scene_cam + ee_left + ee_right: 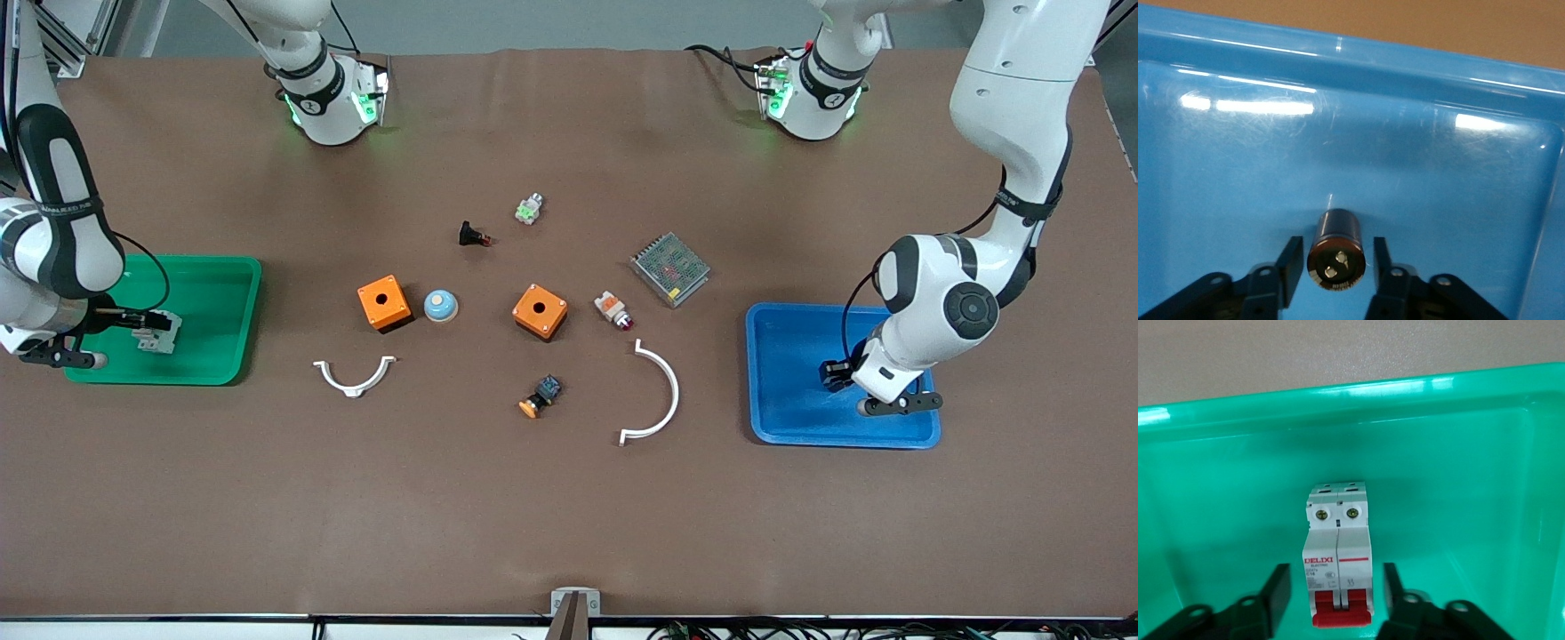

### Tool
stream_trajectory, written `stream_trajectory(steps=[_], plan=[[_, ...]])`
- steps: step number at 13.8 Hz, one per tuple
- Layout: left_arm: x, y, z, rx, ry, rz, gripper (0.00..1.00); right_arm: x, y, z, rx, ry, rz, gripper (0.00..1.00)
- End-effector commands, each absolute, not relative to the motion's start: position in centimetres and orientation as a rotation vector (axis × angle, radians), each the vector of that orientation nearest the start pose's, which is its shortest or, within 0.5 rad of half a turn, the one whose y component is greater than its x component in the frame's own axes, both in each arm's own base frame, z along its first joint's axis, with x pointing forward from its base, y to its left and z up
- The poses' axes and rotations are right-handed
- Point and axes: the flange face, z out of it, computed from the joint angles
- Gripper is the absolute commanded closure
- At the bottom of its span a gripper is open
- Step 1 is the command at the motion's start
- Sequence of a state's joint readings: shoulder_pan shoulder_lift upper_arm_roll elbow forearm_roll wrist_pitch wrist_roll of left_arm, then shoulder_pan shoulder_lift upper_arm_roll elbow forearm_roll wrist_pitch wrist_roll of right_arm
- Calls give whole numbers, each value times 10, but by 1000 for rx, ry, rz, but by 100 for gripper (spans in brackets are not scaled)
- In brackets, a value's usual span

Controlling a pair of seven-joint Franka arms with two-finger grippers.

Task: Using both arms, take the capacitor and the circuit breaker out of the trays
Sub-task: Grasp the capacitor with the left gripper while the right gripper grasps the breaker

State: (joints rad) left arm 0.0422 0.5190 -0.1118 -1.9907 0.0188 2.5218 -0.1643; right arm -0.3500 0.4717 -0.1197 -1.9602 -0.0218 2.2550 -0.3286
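Observation:
The capacitor [1337,250], a small black cylinder with two pale terminals on its end, lies on the floor of the blue tray [1238,173]. My left gripper [1335,265] is open around it, a finger on each side with a gap to both. In the front view the left gripper [837,375] is low in the blue tray [791,409]. The breaker [1338,553], light grey and white with red levers, lies in the green tray [1218,487]. My right gripper [1336,597] is open around its lever end, not touching. In the front view the right gripper [142,322] is over the breaker [158,340] in the green tray [213,320].
Between the trays lie two orange boxes [385,303] [540,311], a blue-white dome [440,306], a black button [474,236], an orange-capped button [540,396], a white-orange switch [613,310], a metal mesh unit [670,268], a small green-white part [530,209] and two white curved pieces [355,376] [656,396].

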Motion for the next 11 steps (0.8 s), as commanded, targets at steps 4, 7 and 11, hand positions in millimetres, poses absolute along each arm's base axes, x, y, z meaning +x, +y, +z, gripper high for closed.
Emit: stream_trajectory(steps=[4, 7, 11], plan=[[627, -52, 251, -3189, -147, -162, 100, 535, -272, 226, -3126, 161, 283, 76], [632, -89, 298, -3212, -76, -270, 100, 540, -269, 258, -3110, 158, 322, 76], [635, -165, 331, -3263, -97, -214, 100, 565, -223, 382, -3076, 68, 444, 76]])
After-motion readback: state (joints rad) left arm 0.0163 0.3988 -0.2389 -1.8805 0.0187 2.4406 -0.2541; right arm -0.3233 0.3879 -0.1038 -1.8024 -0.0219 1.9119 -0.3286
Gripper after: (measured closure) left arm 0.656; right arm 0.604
